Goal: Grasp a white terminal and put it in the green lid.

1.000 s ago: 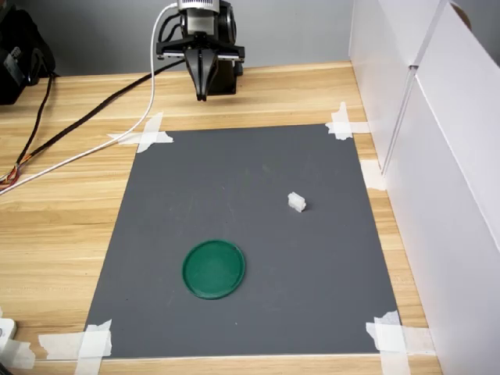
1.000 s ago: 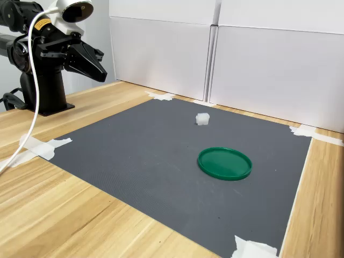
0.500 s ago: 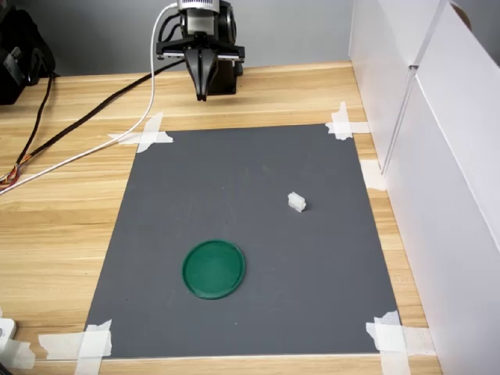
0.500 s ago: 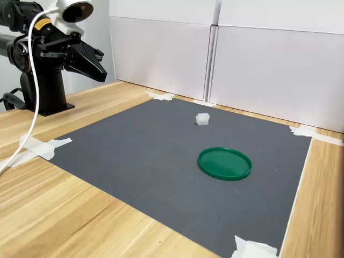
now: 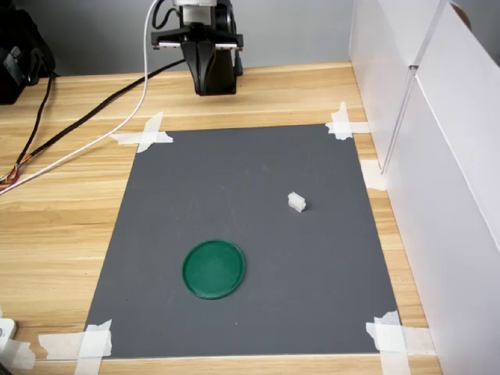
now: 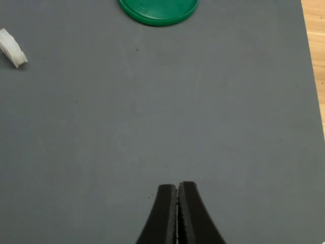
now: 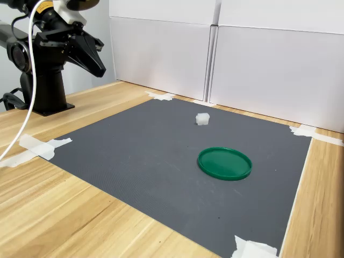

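**Grey mat, nothing gripped yet**

Grey mat (image 5: 234,226) carries both task things: the terminal (image 5: 296,202) lies towards the first exterior view's right, the lid (image 5: 213,269) well apart from it, nearer the camera. The gripper (image 6: 177,195) hangs above the mat's far edge with its jaws pressed together and empty. The likely slip is that the terminal is tiny and light, so a slightly off descent could nudge it away. White panels (image 5: 437,156) stand beside the mat. Nothing blocks the path.

terminal (image 5: 296,202) on mat (image 5: 234,172), lid (image 5: 213,268) on mat to the first exterior view's lower left, apart
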`<state>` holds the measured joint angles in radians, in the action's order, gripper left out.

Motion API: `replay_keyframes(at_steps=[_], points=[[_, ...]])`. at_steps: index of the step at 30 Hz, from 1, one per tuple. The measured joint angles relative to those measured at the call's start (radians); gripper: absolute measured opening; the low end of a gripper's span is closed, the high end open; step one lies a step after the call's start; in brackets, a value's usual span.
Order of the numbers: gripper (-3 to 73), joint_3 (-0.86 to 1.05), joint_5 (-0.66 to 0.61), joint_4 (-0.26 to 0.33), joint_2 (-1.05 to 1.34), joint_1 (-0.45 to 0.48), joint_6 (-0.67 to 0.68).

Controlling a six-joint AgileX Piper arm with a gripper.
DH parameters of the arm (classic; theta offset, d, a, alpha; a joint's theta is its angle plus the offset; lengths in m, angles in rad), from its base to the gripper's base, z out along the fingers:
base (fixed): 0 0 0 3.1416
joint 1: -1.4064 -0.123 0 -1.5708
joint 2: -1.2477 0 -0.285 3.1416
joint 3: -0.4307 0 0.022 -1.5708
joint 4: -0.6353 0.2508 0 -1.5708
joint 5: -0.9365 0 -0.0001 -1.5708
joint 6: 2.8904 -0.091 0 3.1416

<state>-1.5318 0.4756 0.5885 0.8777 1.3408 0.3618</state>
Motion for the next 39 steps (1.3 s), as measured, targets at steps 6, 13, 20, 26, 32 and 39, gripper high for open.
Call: replay_keyframes(at_steps=[6,13,20,26,32,39], points=[[-2.1,-0.156,-0.013,0.003,-0.214,0.0,0.001],[-2.1,-0.358,-0.032,0.034,-0.5,0.0,0.076],[-2.1,-0.532,-0.04,0.041,-0.775,0.0,0.381],[-2.1,-0.697,-0.103,0.088,-0.941,-0.001,0.566],[-2.1,-0.822,-0.28,0.104,-1.04,-0.122,0.663],[-2.1,-0.845,-0.327,0.098,-1.098,-0.237,0.677]])
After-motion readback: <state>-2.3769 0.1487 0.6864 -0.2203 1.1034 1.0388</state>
